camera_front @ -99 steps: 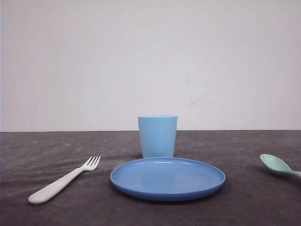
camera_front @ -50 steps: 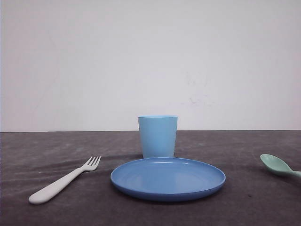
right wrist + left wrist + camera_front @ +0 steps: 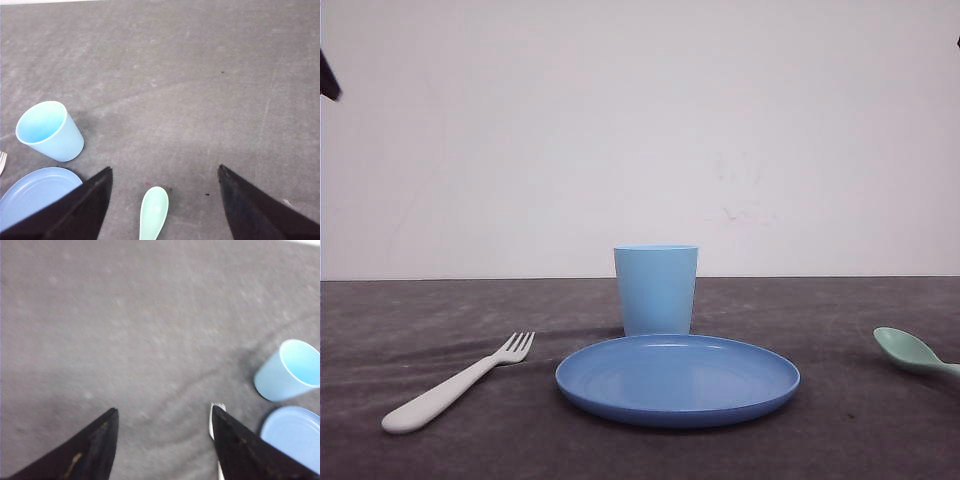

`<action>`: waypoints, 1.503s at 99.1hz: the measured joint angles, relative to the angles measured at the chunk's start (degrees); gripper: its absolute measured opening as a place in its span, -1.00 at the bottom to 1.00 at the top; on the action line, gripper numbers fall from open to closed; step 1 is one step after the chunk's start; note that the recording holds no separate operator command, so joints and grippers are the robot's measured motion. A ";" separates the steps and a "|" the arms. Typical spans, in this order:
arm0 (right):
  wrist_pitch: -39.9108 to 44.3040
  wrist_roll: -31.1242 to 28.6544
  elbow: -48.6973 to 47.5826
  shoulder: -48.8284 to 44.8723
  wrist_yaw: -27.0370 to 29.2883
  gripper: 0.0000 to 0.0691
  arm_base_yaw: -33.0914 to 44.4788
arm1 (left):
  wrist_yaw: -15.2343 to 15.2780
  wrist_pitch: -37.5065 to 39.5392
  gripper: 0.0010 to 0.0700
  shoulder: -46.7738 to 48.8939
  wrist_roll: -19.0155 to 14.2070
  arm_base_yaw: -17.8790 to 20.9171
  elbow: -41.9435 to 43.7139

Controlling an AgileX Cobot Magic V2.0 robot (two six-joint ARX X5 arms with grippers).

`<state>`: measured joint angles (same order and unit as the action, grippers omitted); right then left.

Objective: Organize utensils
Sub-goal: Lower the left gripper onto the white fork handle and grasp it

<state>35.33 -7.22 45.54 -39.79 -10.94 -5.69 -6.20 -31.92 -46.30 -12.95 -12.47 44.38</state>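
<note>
A dark grey table (image 3: 840,440) runs back to a plain white wall (image 3: 640,130). Near the middle sits a round blue plate (image 3: 677,379), flat on the cloth-like surface, and just behind it stands a light blue cup (image 3: 656,289), upright with its mouth open to the ceiling.

The white fork (image 3: 453,385) lies on the table to the left of the plate, apart from it, its thick rounded handle toward the near left and its tines angled in toward the cup. The pale green spoon (image 3: 913,352) lies well over on the right side of the table, bowl facing up, with its handle running off past the right edge of the front view.

The left gripper (image 3: 164,412) hangs above the table with its two dark fingers (image 3: 95,445) spread wide and nothing between them. Seen from its wrist camera, the fork's tines (image 3: 217,412) peek out right beside one finger, with the cup (image 3: 288,370) and the plate's edge (image 3: 295,437) off to that same side.

The right gripper (image 3: 165,172) is likewise held wide apart over the table and carries nothing. From its wrist camera the spoon's bowl (image 3: 154,212) lies on the table between the two fingers (image 3: 260,210), with the cup (image 3: 50,131) and plate (image 3: 35,197) off to one side.
</note>
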 joint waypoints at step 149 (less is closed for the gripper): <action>1.33 0.02 0.00 -2.64 0.00 0.22 0.00 | 12.09 12.44 -0.91 -41.05 -11.15 -26.77 1.03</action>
<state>36.67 -7.20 45.54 -42.44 -10.94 -5.69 5.89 -19.49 -87.35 -24.10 -39.24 45.41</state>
